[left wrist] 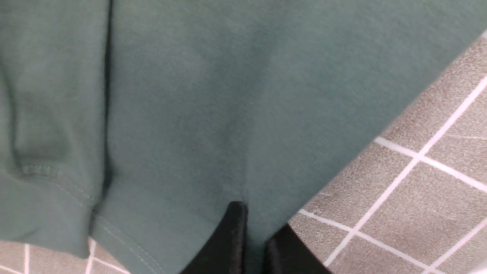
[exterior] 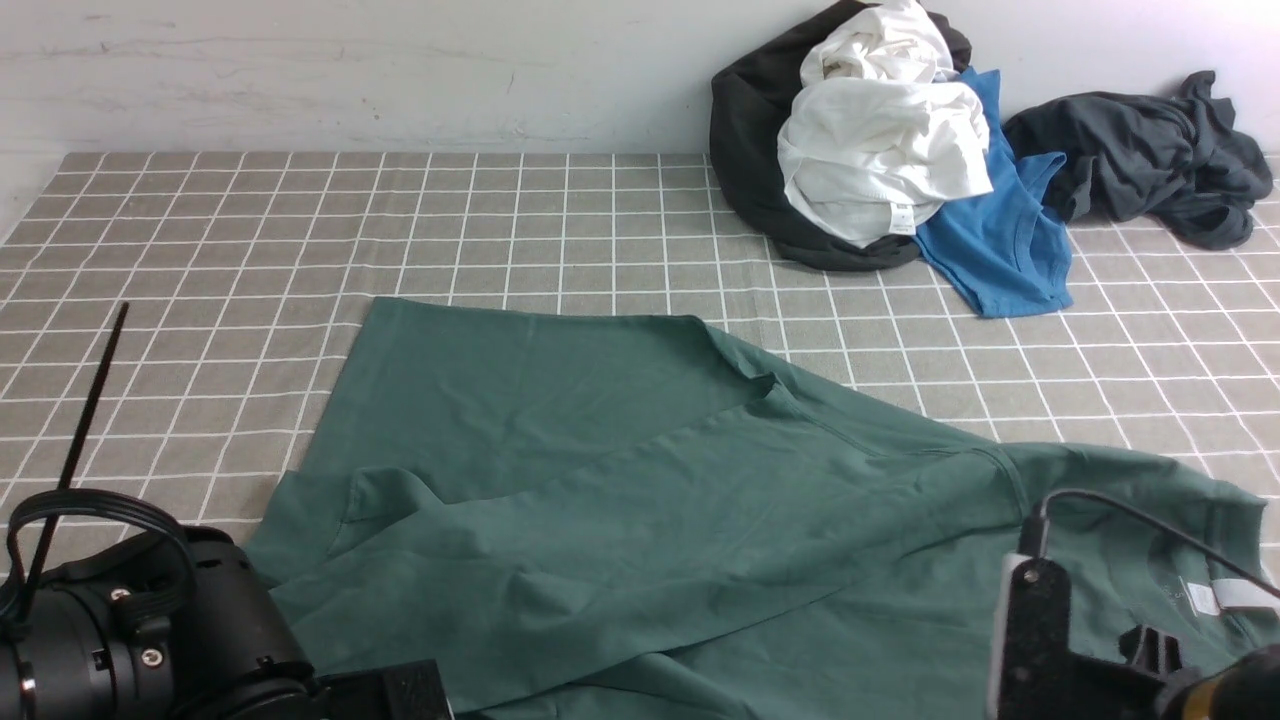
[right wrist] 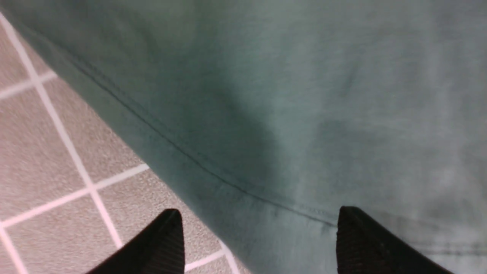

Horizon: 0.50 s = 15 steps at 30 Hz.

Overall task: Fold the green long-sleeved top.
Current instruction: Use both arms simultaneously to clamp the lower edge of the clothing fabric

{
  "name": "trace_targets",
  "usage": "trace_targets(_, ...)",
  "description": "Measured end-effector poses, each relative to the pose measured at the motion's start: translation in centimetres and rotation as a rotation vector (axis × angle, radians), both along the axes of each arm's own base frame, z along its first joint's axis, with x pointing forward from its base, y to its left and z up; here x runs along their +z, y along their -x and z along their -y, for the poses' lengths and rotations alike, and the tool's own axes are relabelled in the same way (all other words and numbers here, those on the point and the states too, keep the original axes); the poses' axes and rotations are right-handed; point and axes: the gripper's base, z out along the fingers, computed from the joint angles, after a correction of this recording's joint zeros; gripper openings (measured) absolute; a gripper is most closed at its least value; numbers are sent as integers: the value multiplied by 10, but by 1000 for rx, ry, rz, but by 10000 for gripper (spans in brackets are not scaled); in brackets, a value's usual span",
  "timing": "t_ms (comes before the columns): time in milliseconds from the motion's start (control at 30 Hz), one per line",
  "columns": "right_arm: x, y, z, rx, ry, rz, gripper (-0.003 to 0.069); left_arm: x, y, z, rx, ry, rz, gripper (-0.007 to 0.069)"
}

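One broad bench (exterior: 200, 250), covered in a grey cloth with a white grid, fills the front view up to a pale wall (exterior: 350, 70). Most of its near half is taken by the green long-sleeved top (exterior: 600, 480), which lies spread out but creased. One flat panel reaches toward the middle of the bench, and a long fold runs slantwise across the body from the near left up toward the right.

Four other garments sit heaped against the wall at the far right, well apart from the green top. They are a black garment (exterior: 750, 170), a white garment (exterior: 880, 150) bundled on top of it, a blue T-shirt (exterior: 1000, 250) hanging out below, and a dark grey garment (exterior: 1150, 150) just beside them.

At the near left corner the left arm (exterior: 130, 630) stands at the edge of the top, and at the near right the right arm (exterior: 1050, 640) hangs over it.

In the left wrist view the left tool (left wrist: 255, 232) is clenched on the green fabric, a pinch of cloth caught between its black fingers (left wrist: 232, 243) near a stitched hem.

In the right wrist view the right tool (right wrist: 255, 228) is released, its fingers (right wrist: 167, 243) standing wide apart across a seamed edge of the top, one over bare cloth and one over green fabric.

A small white neck label (exterior: 1235, 595) shows near the right arm.
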Motion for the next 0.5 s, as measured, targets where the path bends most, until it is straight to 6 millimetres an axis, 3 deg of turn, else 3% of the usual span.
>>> trace_targets(133, -18, -5, -3, 97, 55, -45, 481, 0, 0, 0, 4, 3, -3, 3)
trace_targets(267, -20, -6, -3, 125, 68, -55, 435, 0, 0, 0, 5, 4, -4, 3)
trace_targets(300, -20, -6, -3, 128, 68, -53, 383, 0, 0, 0, 5, 5, -4, 3)
trace_targets(333, -20, -6, -3, 129, 68, -51, 376, 0, 0, 0, 5, 5, -4, 3)
trace_targets(467, -19, -10, -5, 137, 64, -19, 160, 0, 0, 0, 5, 4, -4, 3)
trace_targets(500, -18, -11, -5, 137, 65, -18, 138, 0, 0, 0, 5, 4, -4, 3)
